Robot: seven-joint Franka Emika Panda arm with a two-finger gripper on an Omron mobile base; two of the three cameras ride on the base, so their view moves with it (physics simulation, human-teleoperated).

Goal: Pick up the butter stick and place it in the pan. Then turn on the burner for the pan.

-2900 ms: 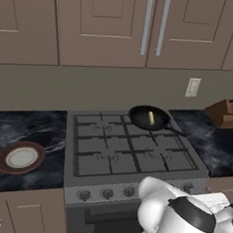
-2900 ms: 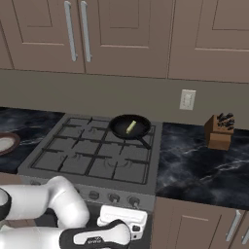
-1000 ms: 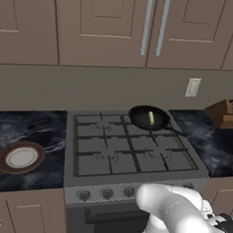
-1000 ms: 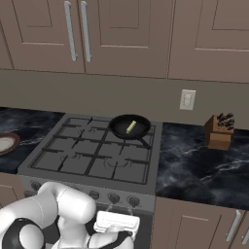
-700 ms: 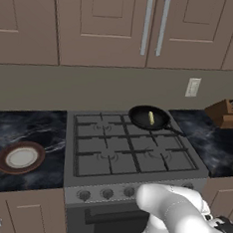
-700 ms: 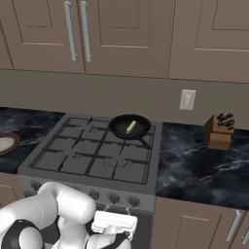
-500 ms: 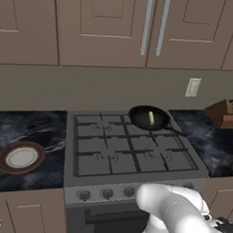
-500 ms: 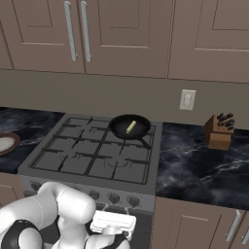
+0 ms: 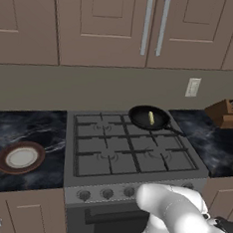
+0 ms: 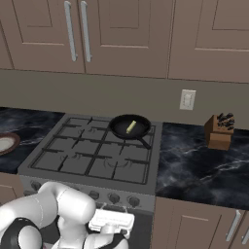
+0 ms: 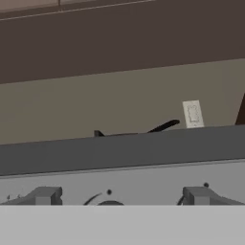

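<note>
A black pan (image 9: pixel 148 118) sits on the rear right burner of a grey gas stove (image 9: pixel 130 154), right of centre in the left base view, with a pale-yellow butter stick (image 9: pixel 151 117) lying inside it near the middle. The pan's short handle (image 9: pixel 175 130) points toward the lower right of that frame, over the stove's right edge. In the right base view the same pan (image 10: pixel 130 127) appears at centre frame, the butter stick (image 10: pixel 131 127) resting in it at a slant.

A row of round knobs (image 9: pixel 107 193) runs along the stove's front panel, low in the left base view. The robot's white arm (image 9: pixel 179 224) bulks in the lower right corner of that view, in front of the oven door below the knobs; in the right base view it curls through the lower left corner. The hand view looks level across the stove's front edge toward the wall, the gripper's two fingers (image 11: pixel 198 195) poking up at the bottom and the pan's handle (image 11: pixel 162 127) showing as a dark sliver above the stove top. The gripper is wide open.

A brown-rimmed plate (image 9: pixel 20 157) rests on the dark marbled surface (image 9: pixel 32 131) at the left of the left base view, well apart from the stove. A wooden knife block (image 10: pixel 218 132) stands on the surface at the right of the right base view, below a white wall outlet (image 10: pixel 187 99).
</note>
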